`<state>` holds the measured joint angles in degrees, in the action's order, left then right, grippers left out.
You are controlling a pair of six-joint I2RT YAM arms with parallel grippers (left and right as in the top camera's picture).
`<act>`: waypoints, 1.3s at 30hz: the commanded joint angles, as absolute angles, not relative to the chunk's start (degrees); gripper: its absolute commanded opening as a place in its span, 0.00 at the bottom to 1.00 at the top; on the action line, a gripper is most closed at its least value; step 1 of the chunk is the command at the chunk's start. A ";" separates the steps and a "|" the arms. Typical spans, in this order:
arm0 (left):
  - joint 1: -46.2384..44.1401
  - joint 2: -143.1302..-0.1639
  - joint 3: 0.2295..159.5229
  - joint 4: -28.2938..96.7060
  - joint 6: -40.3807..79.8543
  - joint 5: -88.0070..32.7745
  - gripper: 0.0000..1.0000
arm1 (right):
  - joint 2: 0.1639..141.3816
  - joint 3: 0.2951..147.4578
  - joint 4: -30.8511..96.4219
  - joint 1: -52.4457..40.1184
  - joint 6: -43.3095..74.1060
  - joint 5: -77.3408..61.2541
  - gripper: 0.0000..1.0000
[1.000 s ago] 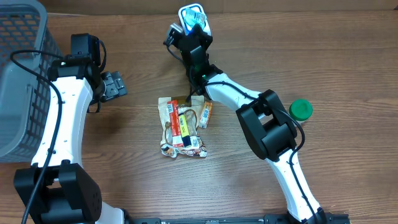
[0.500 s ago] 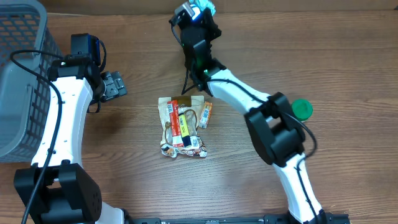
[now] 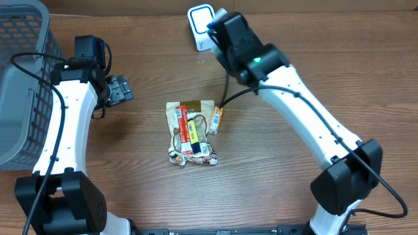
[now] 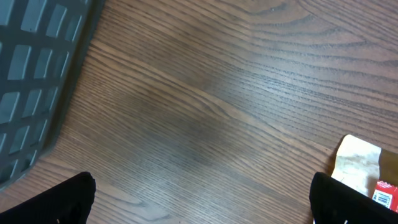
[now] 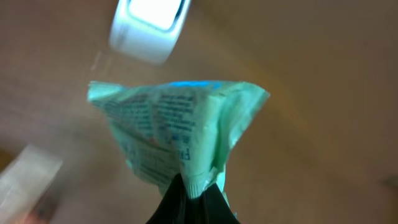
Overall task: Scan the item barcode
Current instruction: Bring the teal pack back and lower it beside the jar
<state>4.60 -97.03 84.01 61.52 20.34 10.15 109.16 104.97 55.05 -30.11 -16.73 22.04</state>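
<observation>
Your right arm is stretched long across the tabletop [image 3: 130,189]. It runs from the near right corner up and left to the far edge, with the wrist turned toward the far side.

Right gripper [image 5: 191,194] is pinched tight on the bottom seam of a green packet [image 5: 177,127]. The packet stands up from the fingertips, fanned wide at the top, with its printed face toward the wrist camera.

The scanner [image 3: 200,18] is white and sits just beyond the gripper. In the wrist view it is up and left of the packet, apart from it. From overhead, the wrist covers the gripper and most of the packet.

Your left arm is folded up along the left side, with the wrist bent inward. Left gripper [image 3: 120,89] is spread wide, holds nothing and faces bare wood. The basket [image 3: 23,78] is just to its outer side. The pile [image 3: 191,132] of snack packs lies off to its inner side, clear of the fingers.
</observation>
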 commanded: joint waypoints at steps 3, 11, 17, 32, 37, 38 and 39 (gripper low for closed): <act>4.45 -96.25 84.79 61.45 19.27 10.48 1.00 | 108.51 103.74 68.58 -24.67 -11.55 0.97 0.05; 4.45 -96.25 84.79 61.45 19.27 10.50 1.00 | 108.57 97.45 76.97 -17.93 -11.70 -0.58 0.04; 4.45 -96.25 84.79 61.45 19.27 10.50 1.00 | 108.62 92.42 74.81 -13.91 -12.43 0.27 0.04; 4.47 -96.25 84.79 61.45 19.27 10.50 1.00 | 108.71 90.00 63.51 -10.00 -6.22 -7.07 0.62; 4.47 -96.25 84.79 61.45 19.27 10.50 1.00 | 109.21 90.00 59.00 -10.07 6.96 -11.05 0.43; 4.47 -96.25 84.79 61.45 19.27 10.50 0.99 | 109.56 90.00 58.02 -10.17 10.39 -11.03 0.38; 4.47 -96.25 84.79 61.45 19.27 10.50 1.00 | 110.15 90.00 57.08 -10.35 12.95 -11.00 0.29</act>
<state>4.60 -97.03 84.01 61.52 20.34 10.13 109.30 90.30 58.39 -10.13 1.17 -8.27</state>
